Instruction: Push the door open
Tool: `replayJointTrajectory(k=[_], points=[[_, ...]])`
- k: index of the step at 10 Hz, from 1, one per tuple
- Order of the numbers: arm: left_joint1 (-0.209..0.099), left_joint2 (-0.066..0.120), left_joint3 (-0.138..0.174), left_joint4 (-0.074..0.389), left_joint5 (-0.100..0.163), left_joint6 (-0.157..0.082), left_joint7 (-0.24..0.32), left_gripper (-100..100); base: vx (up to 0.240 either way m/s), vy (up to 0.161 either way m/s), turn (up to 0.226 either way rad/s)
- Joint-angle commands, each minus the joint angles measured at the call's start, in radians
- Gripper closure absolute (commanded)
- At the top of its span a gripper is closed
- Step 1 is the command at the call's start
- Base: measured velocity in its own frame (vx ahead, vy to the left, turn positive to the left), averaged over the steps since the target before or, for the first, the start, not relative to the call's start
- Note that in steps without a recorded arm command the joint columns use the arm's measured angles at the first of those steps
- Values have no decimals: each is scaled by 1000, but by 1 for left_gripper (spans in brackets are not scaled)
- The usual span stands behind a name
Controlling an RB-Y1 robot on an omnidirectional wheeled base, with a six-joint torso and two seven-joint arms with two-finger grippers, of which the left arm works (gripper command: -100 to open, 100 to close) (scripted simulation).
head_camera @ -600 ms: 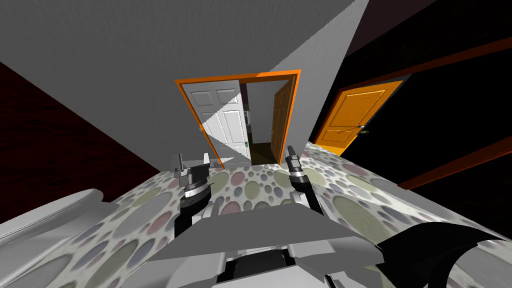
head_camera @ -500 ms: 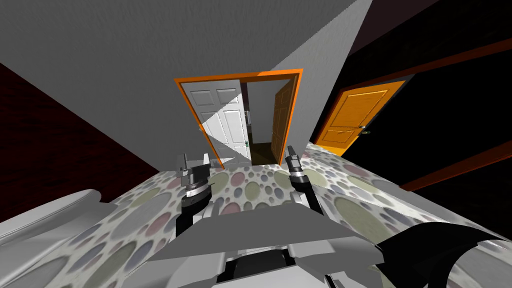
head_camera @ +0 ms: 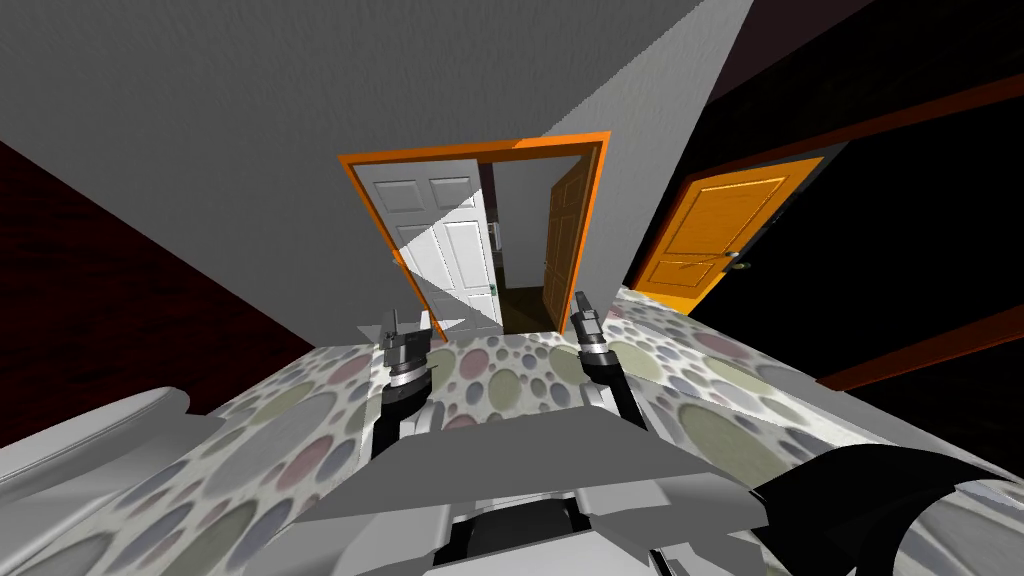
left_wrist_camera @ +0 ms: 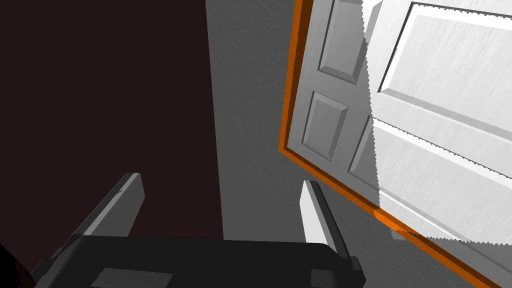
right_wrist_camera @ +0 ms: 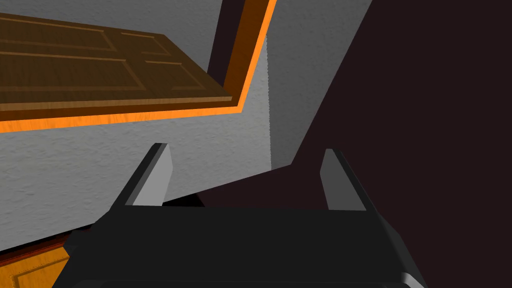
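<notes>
A doorway with an orange frame (head_camera: 470,152) stands ahead in the grey wall. Its white panelled leaf (head_camera: 440,240) fills the left half; the brown wooden leaf (head_camera: 565,232) on the right is swung inward, leaving a gap between them. My left gripper (head_camera: 405,322) is open, short of the white leaf's lower left corner. In the left wrist view the left gripper (left_wrist_camera: 220,200) points at the grey wall beside the white leaf (left_wrist_camera: 440,125). My right gripper (head_camera: 580,305) hangs open in front of the brown leaf; the right wrist view shows the right gripper (right_wrist_camera: 245,175) below the brown leaf (right_wrist_camera: 100,65).
The floor (head_camera: 520,375) has a pattern of coloured spots. A second orange door (head_camera: 715,235) stands open at the right, with a black area around it. A dark red wall (head_camera: 120,300) runs along the left. A white rounded fixture (head_camera: 90,440) sits at the lower left.
My left arm has swung right and forward toward the white leaf, and its gripper has turned. The whole view has shifted slightly. The right arm holds still.
</notes>
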Motion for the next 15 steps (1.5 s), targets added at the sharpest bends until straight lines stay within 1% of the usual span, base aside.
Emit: replayJointTrajectory(k=[1,6,11,15], points=[[-16,8,-1,37,-1,-2,-2,-100,134,-22,3],[-60,29,-1,149,-2,-12,-4,-100,101,-1,5],[-112,48,-2,280,-3,-23,-7,-100,95,-10,6],[-157,61,-3,395,-5,-34,-9,-100,98,-12,7]])
